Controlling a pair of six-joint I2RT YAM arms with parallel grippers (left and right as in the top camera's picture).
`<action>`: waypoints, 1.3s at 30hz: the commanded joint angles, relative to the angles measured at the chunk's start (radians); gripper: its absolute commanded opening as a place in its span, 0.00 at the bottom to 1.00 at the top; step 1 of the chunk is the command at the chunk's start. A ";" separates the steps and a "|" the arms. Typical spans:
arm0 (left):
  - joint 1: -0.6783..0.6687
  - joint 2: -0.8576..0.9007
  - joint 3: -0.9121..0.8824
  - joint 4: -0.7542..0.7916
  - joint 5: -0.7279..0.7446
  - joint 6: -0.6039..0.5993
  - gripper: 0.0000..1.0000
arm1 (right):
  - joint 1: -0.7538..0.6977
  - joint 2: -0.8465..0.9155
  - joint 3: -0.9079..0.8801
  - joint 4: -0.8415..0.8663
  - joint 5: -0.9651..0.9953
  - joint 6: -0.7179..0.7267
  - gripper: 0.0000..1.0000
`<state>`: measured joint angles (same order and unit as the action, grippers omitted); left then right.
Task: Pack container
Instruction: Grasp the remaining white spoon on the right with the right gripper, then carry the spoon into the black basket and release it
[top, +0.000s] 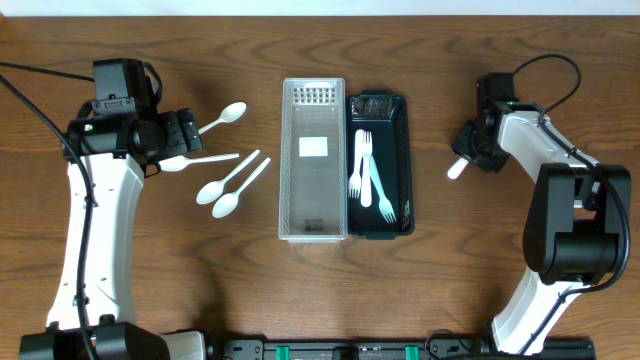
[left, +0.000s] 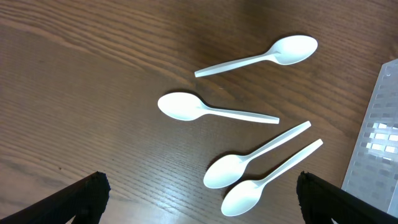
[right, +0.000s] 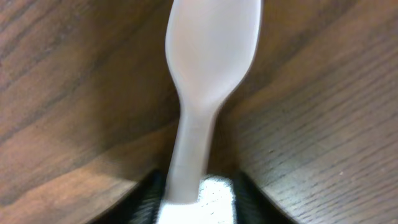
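Observation:
A black container (top: 408, 150) stands at the table's middle with two white forks (top: 364, 165) inside. A grey basket stands against its left side. Several white spoons (top: 228, 178) lie left of the basket and show in the left wrist view (left: 214, 112). My left gripper (top: 185, 128) hovers over them, open and empty (left: 199, 199). My right gripper (top: 470, 155) is to the right of the container, closing on a white spoon (top: 457, 168). In the right wrist view the jaws (right: 196, 193) are closing on the spoon's handle and its bowl (right: 211, 43) points away, close over the wood.
The grey basket's edge shows at the right of the left wrist view (left: 379, 137). Black cables run at the far left (top: 30, 90) and above the right arm (top: 550, 65). A black rail (top: 330, 350) lines the table's front edge.

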<state>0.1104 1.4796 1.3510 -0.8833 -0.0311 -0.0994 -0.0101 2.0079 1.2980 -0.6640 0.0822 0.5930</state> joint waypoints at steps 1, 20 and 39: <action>0.004 0.010 0.021 -0.002 -0.011 0.016 0.98 | -0.003 0.020 -0.004 -0.015 -0.007 0.016 0.24; 0.004 0.010 0.021 -0.002 -0.011 0.016 0.98 | 0.228 -0.465 0.063 -0.091 -0.117 -0.078 0.01; 0.004 0.010 0.021 -0.031 0.114 0.012 0.98 | 0.464 -0.291 0.076 -0.032 -0.114 -0.274 0.70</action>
<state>0.1104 1.4796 1.3510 -0.8864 -0.0113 -0.0994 0.4747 1.7905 1.3125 -0.6846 -0.0463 0.3817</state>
